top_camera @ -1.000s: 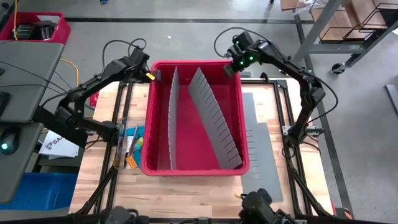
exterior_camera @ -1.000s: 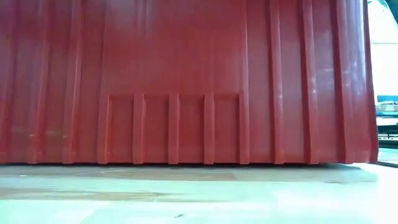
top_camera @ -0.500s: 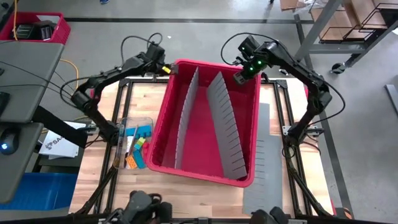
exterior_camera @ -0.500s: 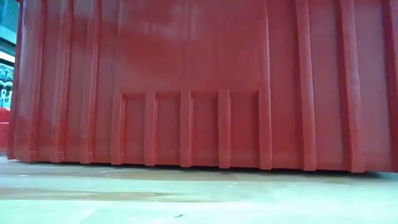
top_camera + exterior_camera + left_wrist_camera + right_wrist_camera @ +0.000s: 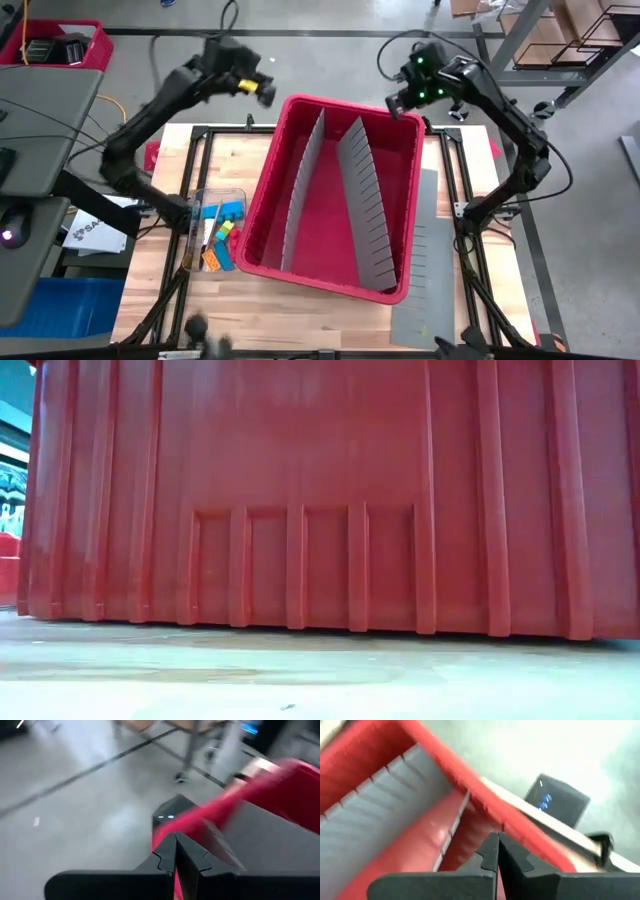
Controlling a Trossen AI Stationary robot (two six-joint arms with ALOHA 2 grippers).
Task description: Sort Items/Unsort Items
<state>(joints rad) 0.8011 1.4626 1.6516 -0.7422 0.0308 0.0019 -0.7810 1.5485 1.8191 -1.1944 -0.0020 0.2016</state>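
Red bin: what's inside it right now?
Inside the red bin, two grey dividers and bare red floor show. The strips hidden behind the leaning dividers cannot be checked.

Left gripper [image 5: 266, 93] and right gripper [image 5: 396, 104] raised, fingers pressed together; arms outstretched.

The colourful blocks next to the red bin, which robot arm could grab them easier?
Probably the left. The blocks lie by the bin's left side, on the left arm's side. The left gripper and right gripper both hover shut at the far rim.
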